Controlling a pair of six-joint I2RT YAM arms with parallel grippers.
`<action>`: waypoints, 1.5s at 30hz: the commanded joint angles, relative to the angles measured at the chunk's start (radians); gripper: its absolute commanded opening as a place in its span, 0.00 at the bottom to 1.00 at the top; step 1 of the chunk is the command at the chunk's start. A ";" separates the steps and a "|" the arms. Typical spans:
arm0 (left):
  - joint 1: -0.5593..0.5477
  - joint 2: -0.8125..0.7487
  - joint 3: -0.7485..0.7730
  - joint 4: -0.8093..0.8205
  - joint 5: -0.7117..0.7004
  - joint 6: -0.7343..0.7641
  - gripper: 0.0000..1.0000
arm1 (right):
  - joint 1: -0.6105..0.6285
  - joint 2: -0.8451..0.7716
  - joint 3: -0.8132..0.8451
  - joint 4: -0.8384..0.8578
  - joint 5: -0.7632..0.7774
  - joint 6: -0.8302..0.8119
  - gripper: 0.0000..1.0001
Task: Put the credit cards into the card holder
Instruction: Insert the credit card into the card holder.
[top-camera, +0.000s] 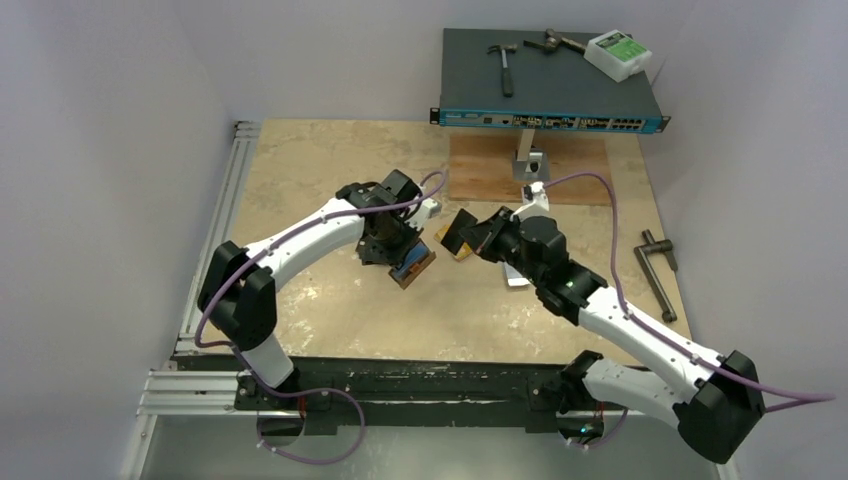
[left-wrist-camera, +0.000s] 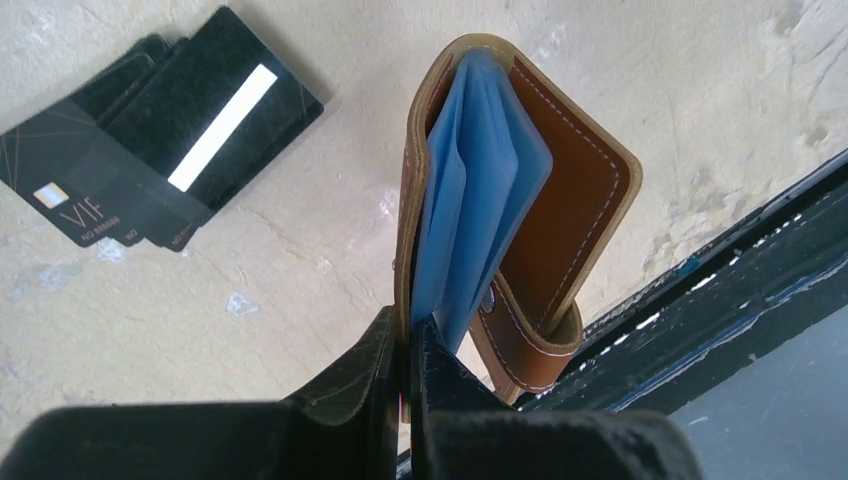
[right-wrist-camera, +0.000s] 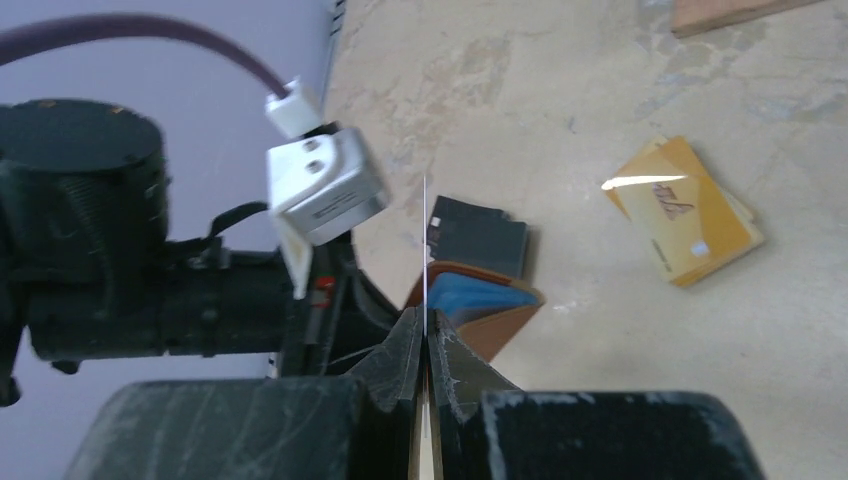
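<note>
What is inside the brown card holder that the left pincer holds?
Inside the card holder, gripped by the left pincer, only light blue sleeves show. No card edge is visible among them; what lies deeper is covered by the sleeves and the leather.

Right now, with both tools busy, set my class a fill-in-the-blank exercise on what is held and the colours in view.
1. The card holder is pinched by the tool of the ____ arm.
2. Its inner pockets are light ____.
3. The right tool is shut on one thin card, seen ____-on.
4. The fanned cards lying on the table are ____.
Missing words: left; blue; edge; black.
</note>
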 joint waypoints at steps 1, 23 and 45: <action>0.026 0.037 0.090 -0.015 0.040 -0.061 0.00 | 0.109 0.065 0.114 0.058 0.145 0.029 0.00; 0.046 -0.047 0.230 -0.090 -0.215 0.101 0.00 | 0.184 0.105 0.110 0.133 0.227 0.076 0.00; 0.033 -0.018 0.171 -0.034 -0.191 0.045 0.00 | 0.234 0.262 0.231 0.185 0.218 0.118 0.00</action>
